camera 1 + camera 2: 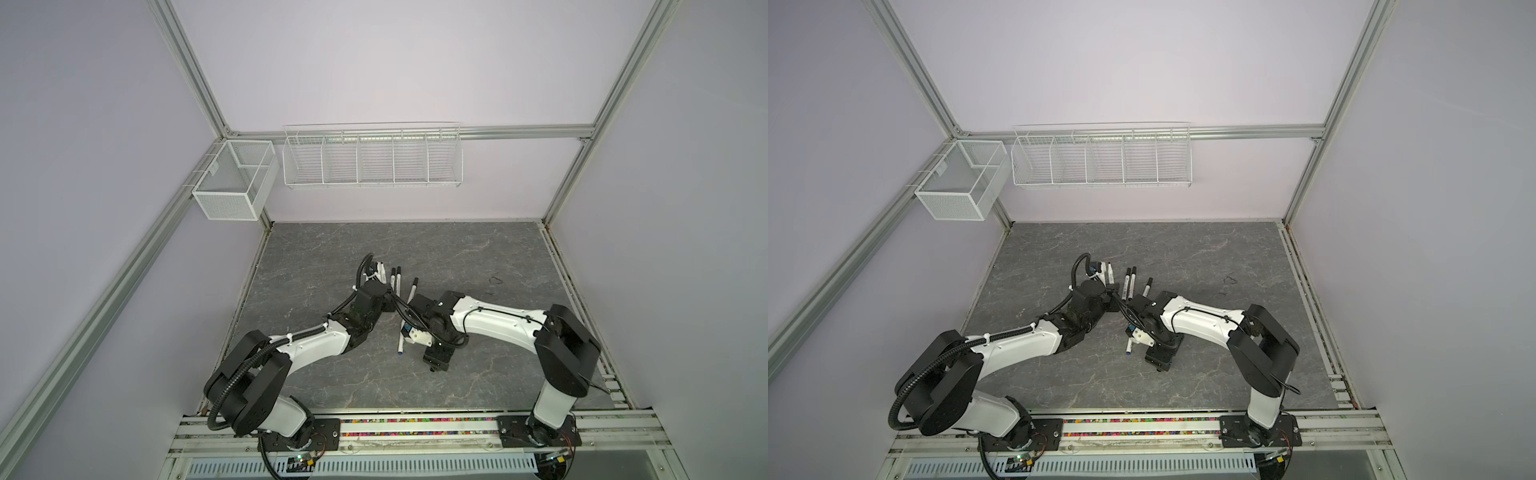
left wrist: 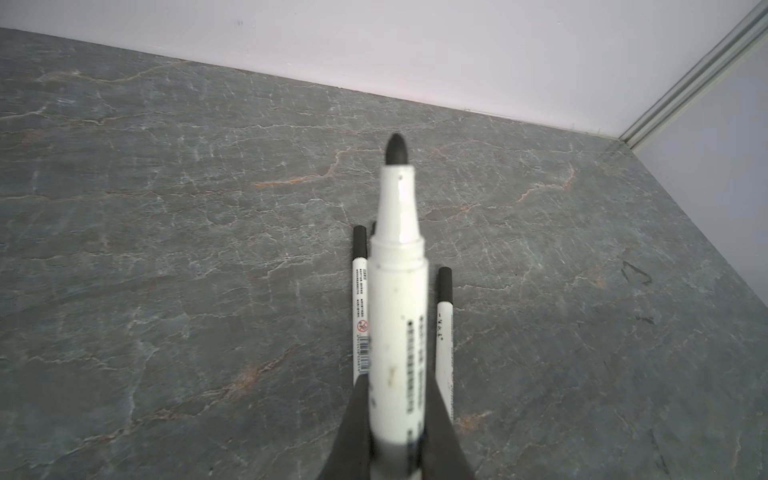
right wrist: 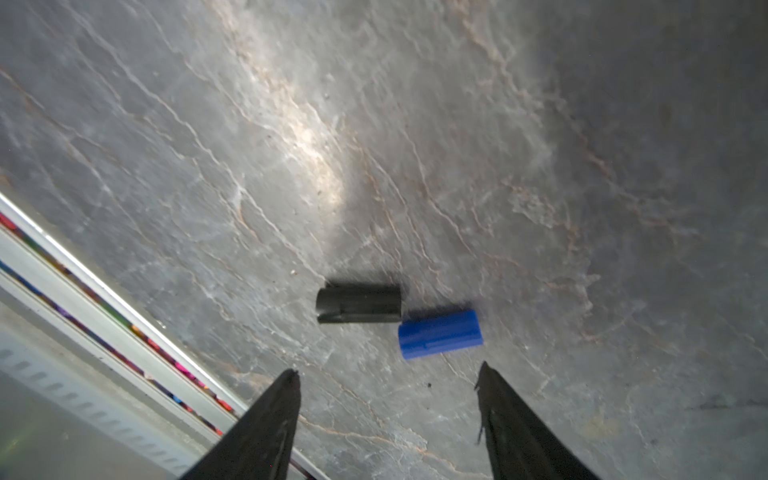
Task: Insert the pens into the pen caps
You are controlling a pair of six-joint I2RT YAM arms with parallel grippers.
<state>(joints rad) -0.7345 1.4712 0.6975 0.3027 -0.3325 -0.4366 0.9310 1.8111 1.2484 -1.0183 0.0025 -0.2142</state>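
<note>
In both top views the work sits around the middle of the table (image 1: 478,257) (image 1: 1204,257). The capped pens (image 1: 397,282) (image 1: 1133,284) lie together just past its centre, toward its far edge, parked clear of the working spot. The blue-ended pen (image 1: 400,344) (image 1: 1128,347) lies on the front side of centre, not yet capped. I cannot pick out any loose caps from up here. In the left wrist view my left gripper (image 2: 397,395) is clenched on the barrel of the uncapped pen (image 2: 397,291). It holds the pen off the table with its black tip aimed toward the table's far edge, so the tip is free to take a cap. In the right wrist view my right gripper (image 3: 388,369) hangs empty over the table near its front edge, jaws spread wide. The black cap (image 3: 359,303) and blue cap (image 3: 440,334) lie on their sides just ahead, corners touching or nearly so. I judge the black one is next, since it matches the held tip.
</note>
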